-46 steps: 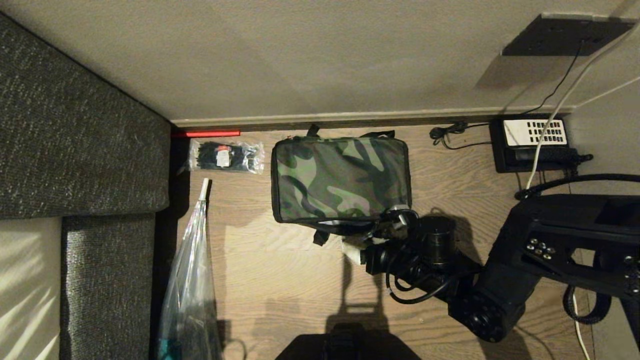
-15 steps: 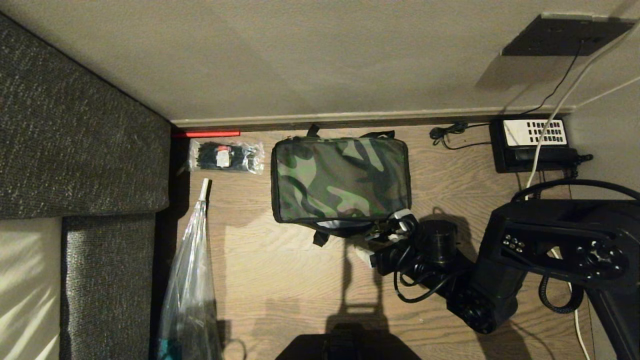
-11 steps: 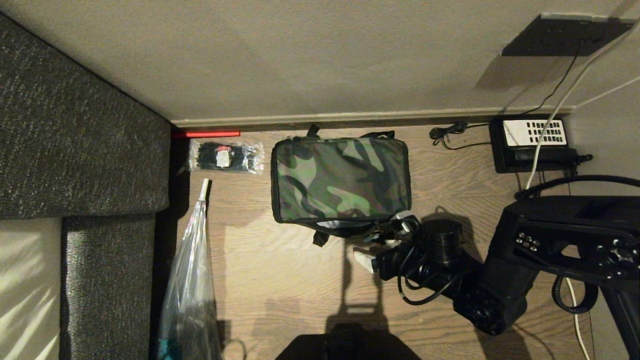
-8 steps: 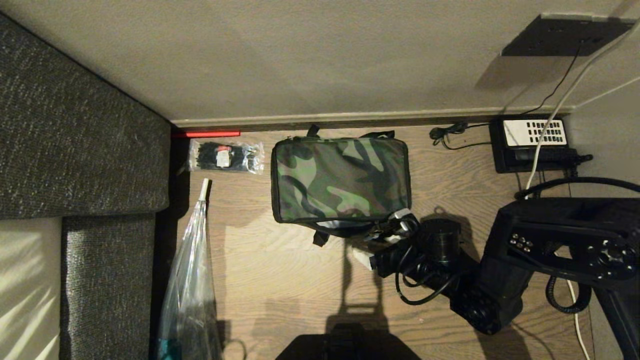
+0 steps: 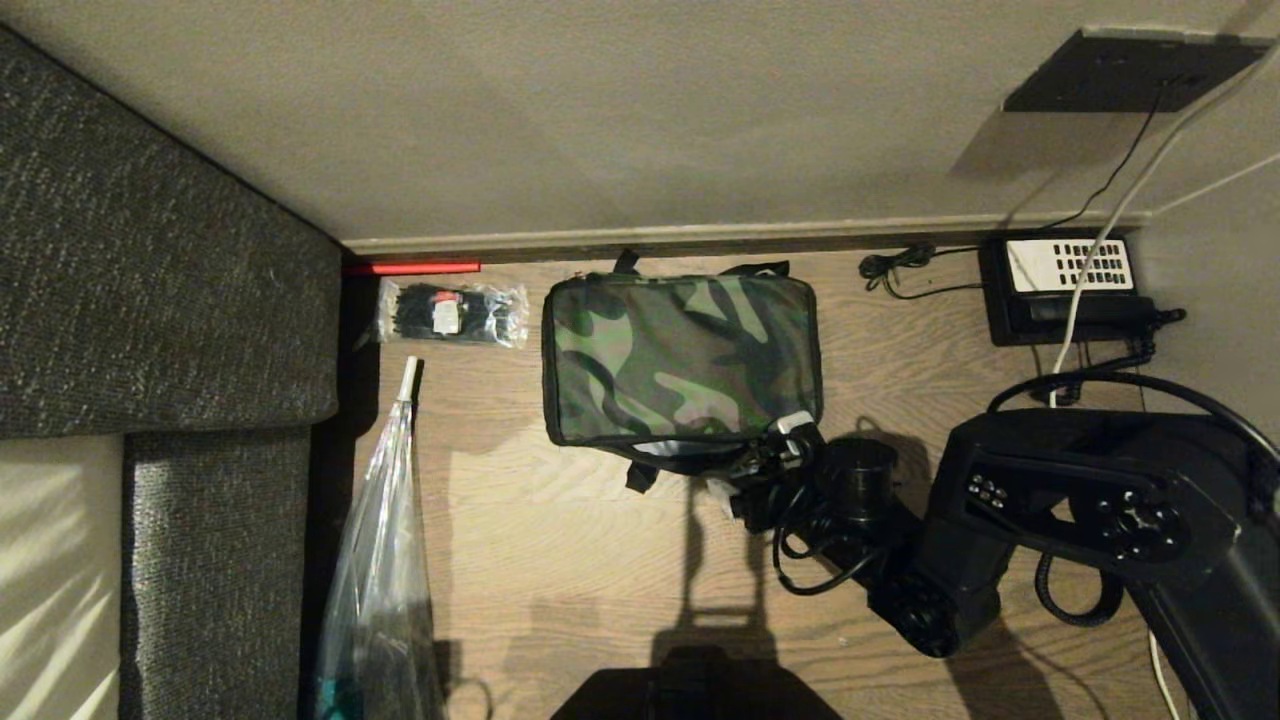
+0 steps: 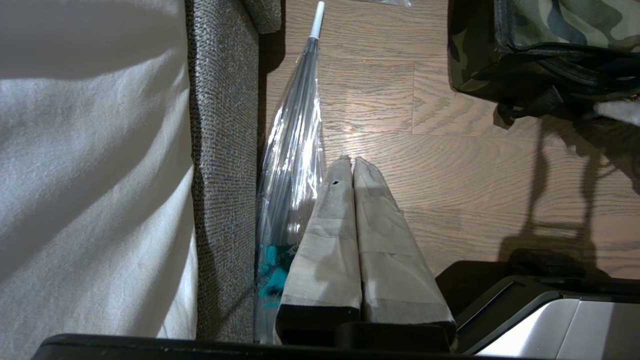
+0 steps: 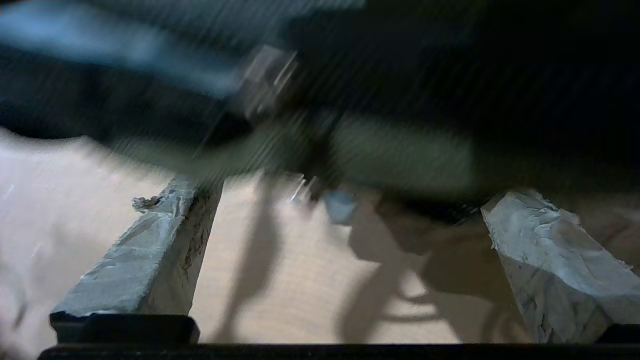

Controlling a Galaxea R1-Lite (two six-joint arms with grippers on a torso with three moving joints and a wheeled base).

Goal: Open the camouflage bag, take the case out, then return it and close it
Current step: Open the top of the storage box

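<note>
The camouflage bag [image 5: 680, 360] lies on the wooden floor close to the wall, its lid down and black straps trailing at its near edge. My right gripper [image 5: 760, 458] sits low at the bag's near right corner, open, one taped finger [image 5: 797, 422] against the bag's edge. The right wrist view has the gripper [image 7: 340, 195] spread wide over bare floor, the bag's dark edge [image 7: 400, 155] blurred just past its tips. The left gripper [image 6: 348, 161] hangs shut and parked above the floor, left of the bag [image 6: 550, 30]. The case is out of view.
A grey sofa [image 5: 170, 300] fills the left side. A clear folded umbrella lies along it, and a packet of black ties [image 5: 452, 312] lies by the wall. A black telephone [image 5: 1065, 285] with cables sits at the right.
My right arm has swung leftward and the gripper has edged closer to the bag's near right corner. The bag has not moved.
</note>
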